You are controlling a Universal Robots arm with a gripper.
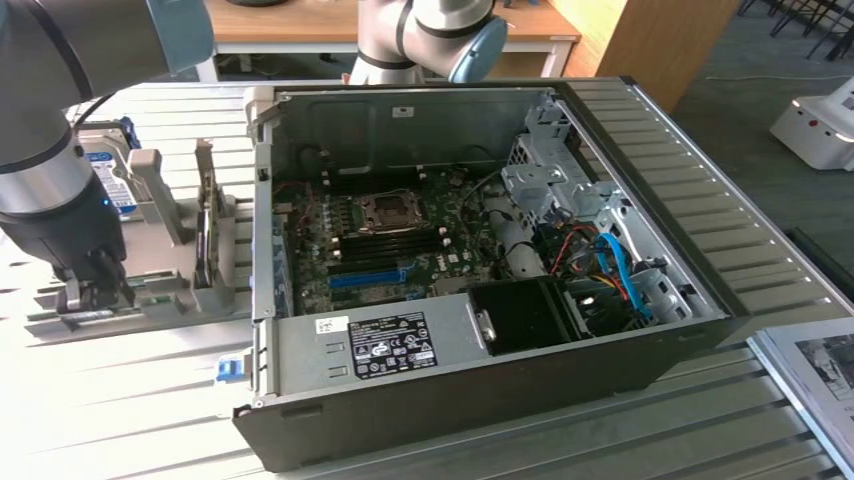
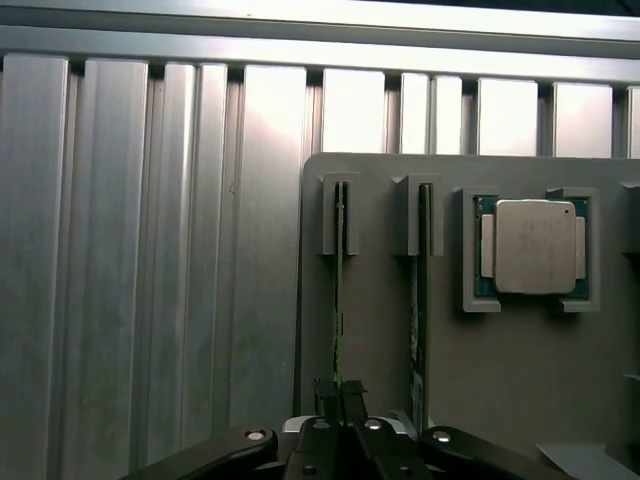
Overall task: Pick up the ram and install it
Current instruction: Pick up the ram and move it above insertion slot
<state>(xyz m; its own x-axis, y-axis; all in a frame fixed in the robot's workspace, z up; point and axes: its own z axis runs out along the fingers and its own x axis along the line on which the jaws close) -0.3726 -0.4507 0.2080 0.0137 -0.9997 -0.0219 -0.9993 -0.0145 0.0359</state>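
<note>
The gripper (image 2: 339,392) pinches the ram (image 2: 339,290), its fingers pressed together on the edge. The ram stands on edge in a slot of the gray holder (image 2: 375,340), with a 2nd stick (image 2: 420,290) just beside it and a processor (image 2: 530,247) near. In the exterior view the holder sits at 9 o'clock of the open computer case (image 1: 467,400).

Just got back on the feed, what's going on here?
The gripper is down at the gray holder beside the open computer case, pinched shut on the edge of the ram, which sits in its slot. A second board and a processor sit alongside it. The ram isn't lifted out yet.
</note>
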